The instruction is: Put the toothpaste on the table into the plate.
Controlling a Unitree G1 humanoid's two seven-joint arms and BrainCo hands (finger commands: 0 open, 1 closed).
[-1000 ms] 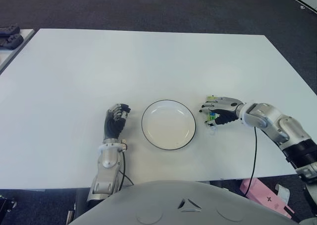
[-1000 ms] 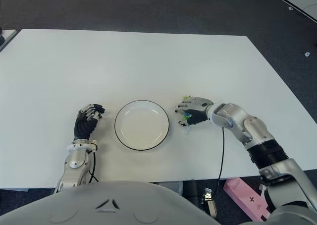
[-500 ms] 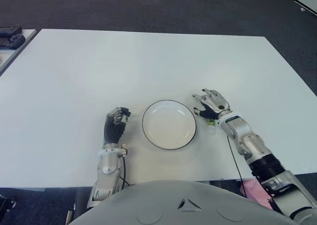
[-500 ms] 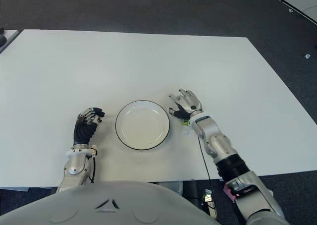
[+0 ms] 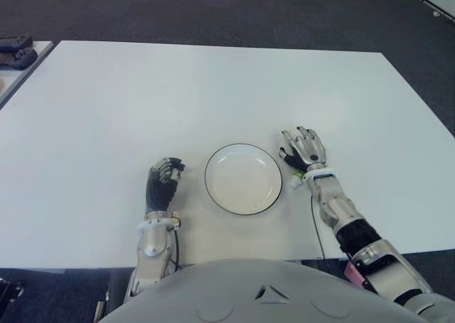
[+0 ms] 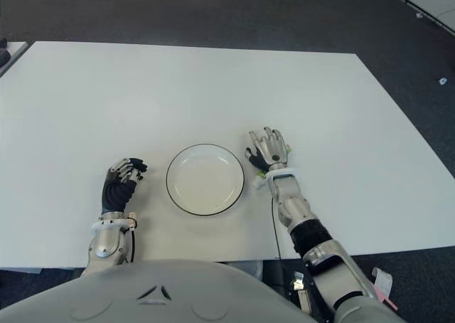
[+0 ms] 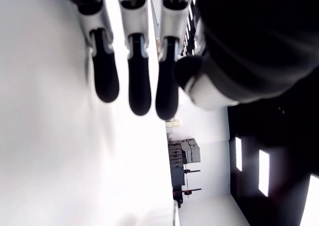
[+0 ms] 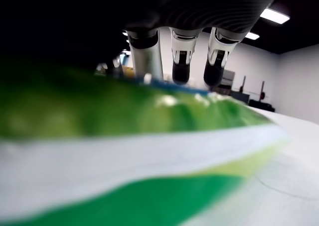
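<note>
My right hand [image 5: 304, 149], fingers spread, lies over the toothpaste [image 5: 295, 179], right of centre beside the empty plate [image 5: 242, 178]; nothing is delivered yet.

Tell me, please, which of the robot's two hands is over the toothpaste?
The right hand, just right of the plate, fingers spread above the green toothpaste. The left hand sits curled left of the plate, holding nothing.

The right hand [image 5: 304, 150] has swung palm-down over the toothpaste [image 5: 295, 180], its fingers [image 5: 300, 136] still spread.
</note>
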